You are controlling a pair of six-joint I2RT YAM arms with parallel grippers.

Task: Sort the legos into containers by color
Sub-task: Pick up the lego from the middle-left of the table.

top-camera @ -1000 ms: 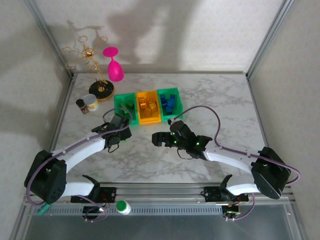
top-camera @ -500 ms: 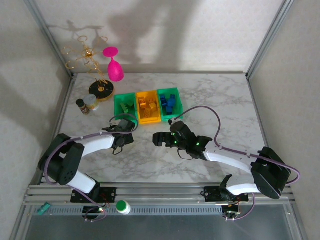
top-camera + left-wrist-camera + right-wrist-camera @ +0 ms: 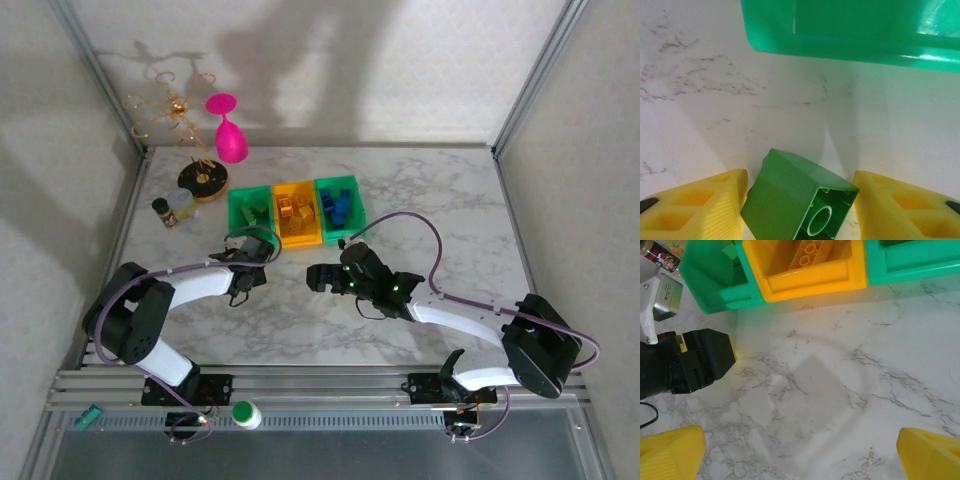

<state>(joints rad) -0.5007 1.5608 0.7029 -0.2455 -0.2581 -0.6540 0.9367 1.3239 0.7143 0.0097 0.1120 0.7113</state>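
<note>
Over the last second your left arm has moved its elbow forward, away from the near rail, and the left gripper has narrowed while edging up to the bins. Its ribbed yellow fingers are now closing on both sides of a green brick, just in front of the left green bin. The brick is a glossy square block, tilted. One smooth side faces up and its hollow underside, with one round tube, is turned to the wrist camera. It rests on the white, grey-veined marble table.

Your right gripper hovers beside it to the right. Its jaws are spread wide with nothing between them but bare marble.

Beyond both grippers, the three smooth, open-top plastic bins stand touching in a row. The left green bin holds green bricks. The yellow-orange bin in the middle holds studded yellow-orange bricks. The right green bin holds blue bricks.

Farther back on the left stand a small lidded jar, a gold wire stand and an upturned pink goblet.
</note>
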